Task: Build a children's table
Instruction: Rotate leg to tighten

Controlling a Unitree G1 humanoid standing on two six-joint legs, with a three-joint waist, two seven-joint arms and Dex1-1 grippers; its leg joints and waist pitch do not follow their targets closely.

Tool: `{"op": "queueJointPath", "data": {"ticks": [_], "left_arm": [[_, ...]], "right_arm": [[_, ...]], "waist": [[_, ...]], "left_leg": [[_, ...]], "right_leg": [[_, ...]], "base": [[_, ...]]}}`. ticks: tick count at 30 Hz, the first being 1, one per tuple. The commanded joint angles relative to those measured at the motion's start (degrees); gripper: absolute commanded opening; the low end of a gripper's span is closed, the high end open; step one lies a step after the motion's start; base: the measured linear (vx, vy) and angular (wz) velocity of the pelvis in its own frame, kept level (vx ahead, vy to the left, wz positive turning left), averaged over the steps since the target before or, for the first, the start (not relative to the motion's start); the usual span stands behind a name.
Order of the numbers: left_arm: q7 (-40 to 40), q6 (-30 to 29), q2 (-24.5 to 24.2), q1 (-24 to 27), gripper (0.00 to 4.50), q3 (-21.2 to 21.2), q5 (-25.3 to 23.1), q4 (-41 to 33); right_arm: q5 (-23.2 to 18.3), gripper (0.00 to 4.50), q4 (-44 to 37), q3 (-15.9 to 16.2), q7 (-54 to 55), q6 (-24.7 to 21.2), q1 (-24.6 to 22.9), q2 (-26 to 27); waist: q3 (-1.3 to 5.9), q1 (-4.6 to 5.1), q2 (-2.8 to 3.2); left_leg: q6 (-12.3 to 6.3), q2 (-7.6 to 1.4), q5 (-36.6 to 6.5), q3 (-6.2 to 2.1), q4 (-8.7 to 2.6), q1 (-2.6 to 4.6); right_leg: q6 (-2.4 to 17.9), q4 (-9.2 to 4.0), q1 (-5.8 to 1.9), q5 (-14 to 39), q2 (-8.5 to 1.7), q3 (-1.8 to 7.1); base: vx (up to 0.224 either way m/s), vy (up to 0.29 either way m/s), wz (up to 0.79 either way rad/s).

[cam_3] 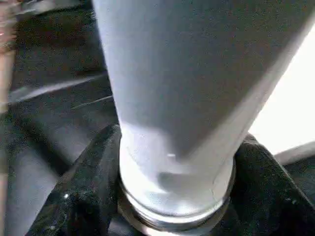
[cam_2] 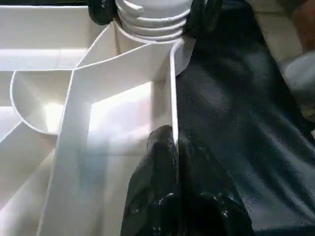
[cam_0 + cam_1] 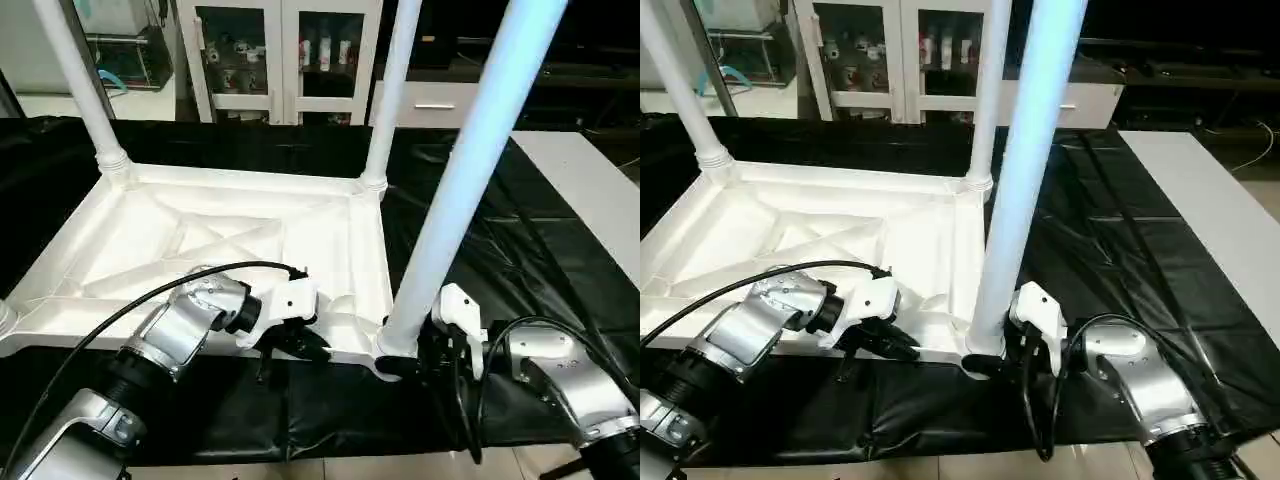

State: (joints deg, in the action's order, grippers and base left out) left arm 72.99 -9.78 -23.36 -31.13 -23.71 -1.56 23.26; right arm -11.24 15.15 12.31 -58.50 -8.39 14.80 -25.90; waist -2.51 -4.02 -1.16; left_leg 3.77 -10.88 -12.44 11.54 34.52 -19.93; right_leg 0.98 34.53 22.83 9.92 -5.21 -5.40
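Note:
The children's table lies upside down on a black cloth, its white X-ribbed top (image 3: 250, 225) facing up. Two white legs stand in the far corner sockets, one on the left (image 3: 75, 70) and one on the right (image 3: 395, 80). A third leg (image 3: 470, 160) rises from the near right socket. My right gripper (image 3: 400, 362) clasps this leg's base, with a black finger (image 1: 88, 187) pressed on each side of it. My left gripper (image 3: 305, 345) is shut on the top's near rim; its fingers (image 2: 167, 196) pinch the thin rim wall (image 2: 173, 88) beside that socket.
The black cloth (image 3: 520, 260) covers the work surface and hangs over its near edge. A white cabinet with glass doors (image 3: 280, 50) stands behind. A white surface (image 3: 590, 190) lies to the far right. Black cables loop over both silver forearms.

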Motion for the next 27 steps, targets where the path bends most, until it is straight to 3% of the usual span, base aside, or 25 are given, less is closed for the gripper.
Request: {"op": "queueJointPath", "data": {"ticks": [1, 2, 5, 6, 7, 8, 10, 11, 12, 13, 14, 16, 17, 19, 20, 22, 23, 24, 27], "left_arm": [[-3.2, -0.5, 4.3, -0.9, 0.00, -1.0, 0.3, 0.7], [-6.6, -1.0, 6.1, -1.7, 0.00, -0.2, -0.1, 2.8], [-11.8, -1.6, 8.7, -3.0, 0.00, 0.8, -1.0, 6.2], [-19.5, -2.9, 12.3, -5.4, 0.00, 2.5, -1.9, 10.9], [-19.5, -2.9, 12.3, -5.4, 0.00, 2.5, -1.9, 10.9], [-27.1, -4.9, 15.6, -7.9, 0.00, 4.2, -2.5, 15.1], [-29.9, -5.5, 16.7, -8.8, 0.00, 4.7, -2.8, 16.4], [-34.0, -6.2, 18.7, -10.5, 0.00, 5.3, -4.2, 19.4], [-34.0, -6.2, 18.7, -10.5, 0.00, 5.3, -4.2, 19.4], [-36.2, -6.1, 19.8, -11.3, 0.00, 5.7, -4.6, 20.8], [-37.6, -5.8, 20.7, -12.0, 0.00, 5.7, -5.2, 22.3], [-38.5, -5.2, 21.4, -12.6, 0.00, 5.9, -5.7, 23.6], [-38.4, -4.7, 21.9, -12.9, 0.00, 5.8, -6.0, 24.6], [-37.9, -4.6, 21.8, -12.8, 0.00, 5.7, -6.0, 24.6], [-36.7, -4.7, 21.3, -12.4, 0.00, 5.5, -5.8, 24.5], [-36.3, -4.6, 21.1, -12.4, 0.00, 5.6, -5.8, 24.8], [-36.1, -4.6, 21.0, -12.4, 0.00, 5.7, -5.9, 25.0], [-35.8, -4.5, 20.9, -12.3, 0.00, 5.6, -5.9, 25.0], [-30.9, -3.6, 18.9, -11.0, 0.00, 4.8, -5.9, 23.7]], "right_arm": [[4.3, 2.72, 4.7, -0.9, 11.6, -1.2, 2.6, 3.0], [4.7, 2.71, 6.1, -1.3, 15.4, -2.0, 3.9, 5.5], [5.4, 2.70, 8.0, -1.7, 20.6, -2.8, 5.9, 9.1], [5.6, 2.70, 11.4, -2.6, 27.4, -4.0, 8.9, 14.2], [5.6, 2.70, 11.4, -2.6, 27.4, -4.0, 8.9, 14.2], [5.3, 2.70, 15.9, -4.2, 34.9, -5.3, 12.4, 19.0], [5.5, 2.70, 17.7, -5.0, 38.3, -5.6, 13.6, 20.4], [4.3, 2.70, 22.8, -8.1, 45.2, -5.1, 16.7, 24.2], [4.3, 2.70, 22.8, -8.1, 45.2, -5.1, 16.7, 24.2], [3.9, 2.70, 24.8, -9.3, 48.5, -4.9, 18.1, 25.7], [4.1, 2.70, 26.6, -9.5, 49.8, -4.3, 19.3, 27.0], [4.5, 2.70, 27.7, -9.7, 50.4, -3.4, 20.3, 28.0], [5.0, 2.70, 28.5, -9.8, 49.3, -1.9, 21.3, 28.9], [5.1, 2.70, 28.3, -9.6, 48.0, -1.3, 21.2, 28.9], [4.6, 2.70, 26.6, -9.1, 43.7, 0.2, 20.4, 28.6], [4.0, 2.70, 25.8, -9.0, 41.7, 1.0, 20.0, 28.4], [3.6, 3.26, 25.3, -9.0, 40.4, 1.5, 19.6, 28.3], [3.6, 3.40, 24.8, -8.8, 40.0, 1.7, 19.4, 28.0], [3.4, 3.46, 18.3, -6.9, 34.8, 2.6, 15.5, 23.8]], "waist": [[2.72, 0.54, 0.22], [2.69, 1.32, 0.29], [2.83, 1.95, 0.17], [2.96, 2.43, 0.13], [2.85, 2.68, 0.18], [3.12, 2.65, 0.02], [3.04, 2.76, 0.15], [3.33, 2.46, 0.05], [3.15, 2.75, 0.27], [3.34, 2.60, 0.02], [3.56, 2.33, -0.11], [3.63, 2.25, -0.08], [3.94, 2.11, -0.43], [3.93, 1.90, -0.32], [3.72, 1.87, -0.74], [3.61, 1.74, -0.62], [3.54, 1.70, -0.68], [3.43, 1.71, -0.61], [3.39, 1.52, -0.45]], "left_leg": [[0.07, -2.77, -14.7, -1.76, -4.91, 0.26], [0.89, -2.68, -16.2, -1.99, -4.86, 0.38], [0.74, -2.59, -16.7, -2.11, -4.71, 0.53], [0.44, -2.60, -15.6, -2.12, -4.72, 0.09], [0.51, -2.59, -15.5, -2.14, -4.83, 0.03], [0.52, -2.54, -14.7, -2.11, -4.74, 0.22], [0.49, -2.43, -14.3, -1.94, -4.64, 0.27], [0.16, -2.44, -13.0, -1.86, -4.51, 0.44], [0.08, -2.44, -12.4, -1.79, -4.61, 0.21], [-0.05, -2.43, -11.8, -1.87, -4.60, 0.18], [-0.67, -2.45, -9.6, -1.61, -4.39, 0.19], [-1.31, -2.43, -8.2, -1.53, -4.40, 0.05], [-2.66, -2.44, -4.8, -1.36, -4.15, 0.10], [-3.93, -2.47, -2.9, -1.33, -4.08, -0.04], [-5.03, -2.49, -3.7, -1.13, -4.12, 0.00], [-5.02, -2.45, -5.1, -1.12, -4.11, 0.00], [-4.75, -2.52, -6.3, -1.16, -4.19, 0.08], [-4.33, -2.55, -7.1, -1.18, -4.28, 0.13], [-4.48, -2.65, -7.7, -1.30, -4.38, 0.07]], "right_leg": [[10.3, -5.05, -2.30, 21.4, -3.95, 3.20], [8.9, -5.50, -2.16, 25.2, -4.06, 3.08], [7.9, -6.01, -1.98, 27.2, -4.12, 3.01], [8.5, -5.52, -2.09, 24.8, -4.03, 3.13], [8.7, -5.59, -2.01, 24.5, -3.91, 3.04], [9.0, -5.53, -2.13, 23.2, -4.00, 3.02], [9.6, -5.51, -1.89, 22.4, -3.94, 3.13], [10.1, -5.44, -2.16, 20.5, -4.12, 3.16], [10.6, -5.28, -1.91, 19.7, -4.00, 3.28], [10.6, -5.18, -2.23, 19.0, -3.99, 3.11], [11.4, -4.63, -2.26, 14.9, -4.07, 3.30], [11.9, -4.38, -2.50, 12.3, -4.02, 3.28], [13.3, -3.53, -2.63, 6.3, -3.88, 3.33], [14.3, -3.14, -2.86, 3.5, -3.98, 3.31], [14.7, -3.41, -2.83, 4.5, -4.09, 3.31], [14.4, -3.70, -2.85, 6.9, -4.27, 3.37], [13.9, -3.98, -2.80, 9.3, -4.33, 3.34], [13.3, -4.20, -2.68, 11.0, -4.24, 3.34], [12.3, -4.26, -2.79, 11.1, -4.18, 3.36]], "base": [[0.000, 0.000, 0.00], [0.000, 0.000, 0.00], [0.000, 0.000, 0.00], [0.000, 0.000, 0.00], [0.000, 0.000, 0.00], [0.000, 0.000, 0.00], [0.000, 0.000, 0.00], [0.000, 0.000, 0.00], [0.000, 0.000, 0.00], [0.000, 0.000, 0.00], [0.000, 0.000, 0.00], [0.025, 0.002, 0.01], [0.000, 0.000, 0.00], [0.000, 0.000, 0.00], [0.000, 0.000, 0.00], [0.000, 0.000, 0.00], [0.000, 0.000, 0.00], [0.000, 0.000, 0.00], [0.000, 0.000, 0.00]]}}
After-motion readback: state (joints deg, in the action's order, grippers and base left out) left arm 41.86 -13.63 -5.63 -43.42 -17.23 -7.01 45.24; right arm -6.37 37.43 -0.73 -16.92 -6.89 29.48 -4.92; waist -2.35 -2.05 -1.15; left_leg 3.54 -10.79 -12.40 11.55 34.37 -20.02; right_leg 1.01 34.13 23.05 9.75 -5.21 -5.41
